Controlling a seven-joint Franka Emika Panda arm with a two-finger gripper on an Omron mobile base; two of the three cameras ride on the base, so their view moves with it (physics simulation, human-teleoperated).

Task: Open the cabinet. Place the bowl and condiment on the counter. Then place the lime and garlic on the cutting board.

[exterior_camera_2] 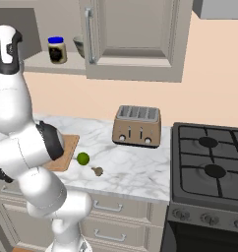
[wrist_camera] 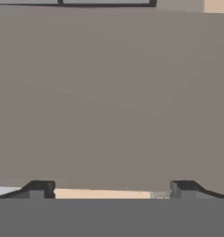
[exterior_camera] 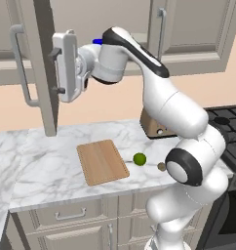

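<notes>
Now the robot's hand (exterior_camera: 55,71) is up high, right by the inside face of the open cabinet (exterior_camera: 42,68) door. Its two fingers (wrist_camera: 37,189) are spread wide apart and nothing is between them. The hand looks flat at the door, so it may be pushing the door out of the way, to make room to reach inside.

The door is swung out, so you can see the shelf. The condiment (exterior_camera_2: 57,49) jar with the blue lid stands there, and the bowl (exterior_camera_2: 79,46) sits just beside it, partly hidden behind the other door. They are on the shelf because nobody has taken them down yet.

Down on the bench (exterior_camera: 51,146) lies the cutting board (exterior_camera: 102,162), with nothing on it. The lime (exterior_camera: 139,158) rests on the bench just beside the board, and the garlic (exterior_camera: 162,167) sits near the lime, a bit farther away. Both wait there for later. A toaster (exterior_camera_2: 137,126) stands behind them, and a stove (exterior_camera_2: 209,162) is at the far side.
</notes>
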